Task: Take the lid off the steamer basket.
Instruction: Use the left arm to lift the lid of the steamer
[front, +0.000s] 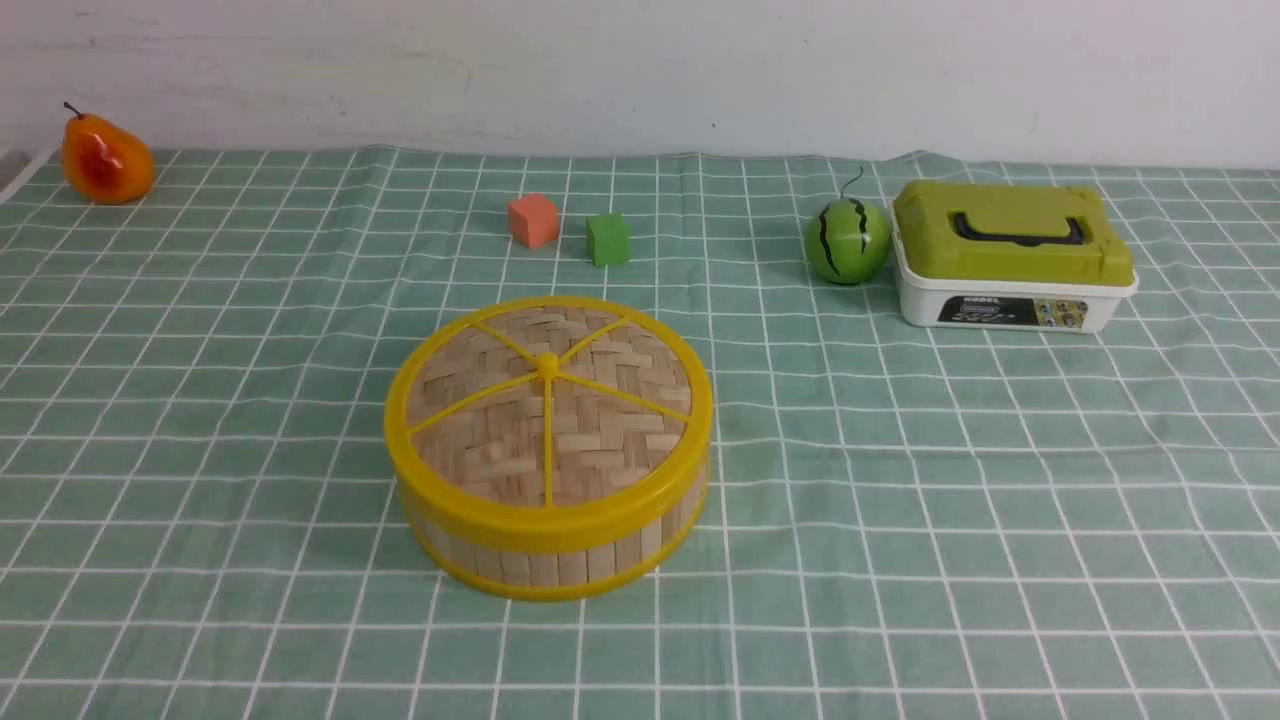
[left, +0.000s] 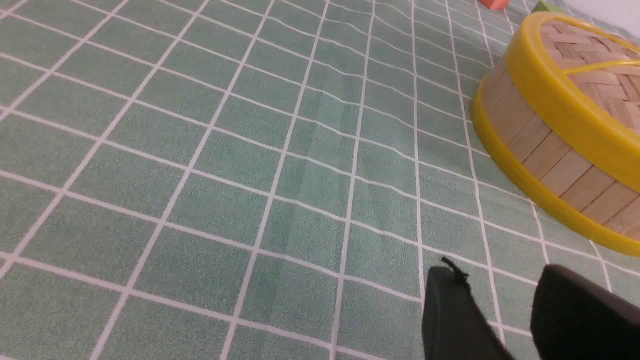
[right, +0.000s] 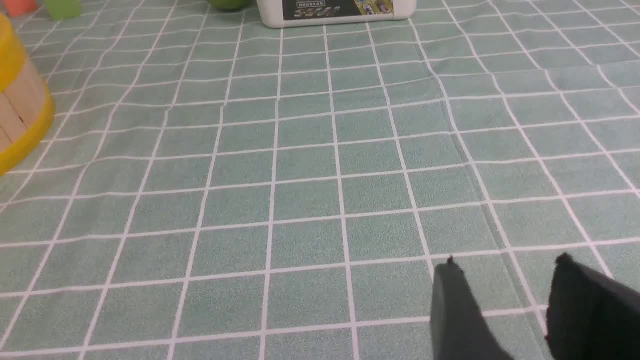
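Hanging low over the green checked cloth of the surface (front: 900, 500), the left claw (left: 495, 280) and the right claw (right: 507, 265) are both seen released, dark fingers parted with nothing between them. Ahead, the round bamboo-slat steamer basket with yellow plastic rims (front: 560, 562) is set on the cloth, and the flat woven-bamboo lid with yellow spokes and centre knob (front: 600, 440) is seated on it, untouched. Farther back, an orange cube (front: 532, 220) and a green cube (front: 608, 240) are placed slightly apart. A striped green toy watermelon (front: 847, 240) is found just beside a white plastic box with an olive-green lid (front: 1010, 300). An orange-red pear (front: 105, 158) is seen far left.
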